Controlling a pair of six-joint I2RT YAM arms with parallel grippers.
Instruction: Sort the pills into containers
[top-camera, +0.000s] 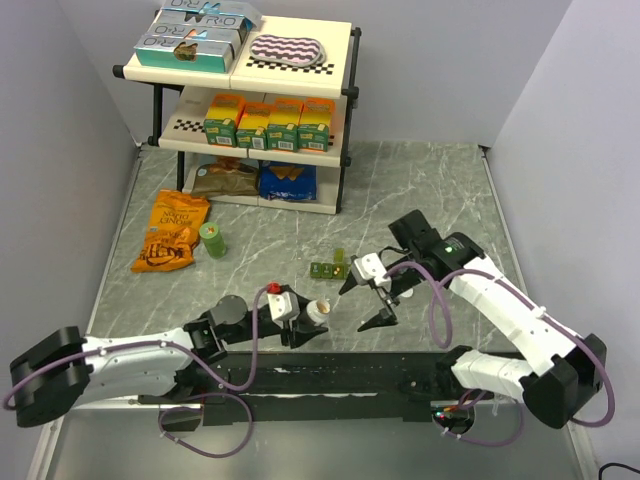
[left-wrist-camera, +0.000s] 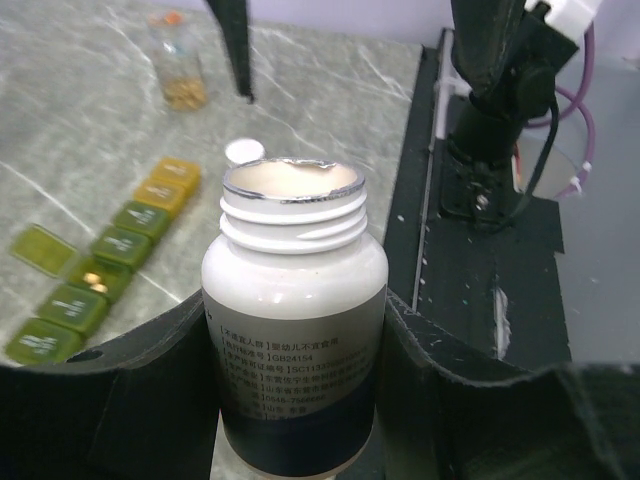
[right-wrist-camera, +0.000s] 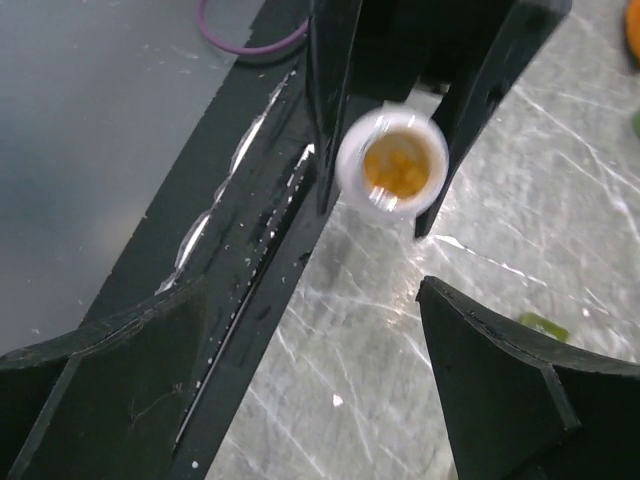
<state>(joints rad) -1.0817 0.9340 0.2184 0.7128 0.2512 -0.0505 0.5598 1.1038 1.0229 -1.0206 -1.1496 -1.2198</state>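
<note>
My left gripper (left-wrist-camera: 295, 345) is shut on an uncapped white pill bottle (left-wrist-camera: 293, 280), held upright near the table's front edge (top-camera: 317, 311). Seen from above, yellow-orange pills (right-wrist-camera: 402, 170) lie inside it. The containers (left-wrist-camera: 105, 265) form an olive-to-yellow strip to the bottle's left. One lid stands open and an orange pill (left-wrist-camera: 92, 282) sits in one compartment. In the top view the containers (top-camera: 328, 268) lie just beyond the bottle. My right gripper (top-camera: 365, 304) hangs open and empty to the right of the bottle, its fingers (right-wrist-camera: 500, 370) wide apart over bare table.
A small clear vial of orange pills (left-wrist-camera: 183, 78) and a white cap (left-wrist-camera: 243, 152) stand beyond the containers. A green bottle (top-camera: 212, 240) and an orange snack bag (top-camera: 172, 232) lie at left. A stocked shelf rack (top-camera: 250, 90) is at the back. The black base rail (top-camera: 330, 365) runs along the front.
</note>
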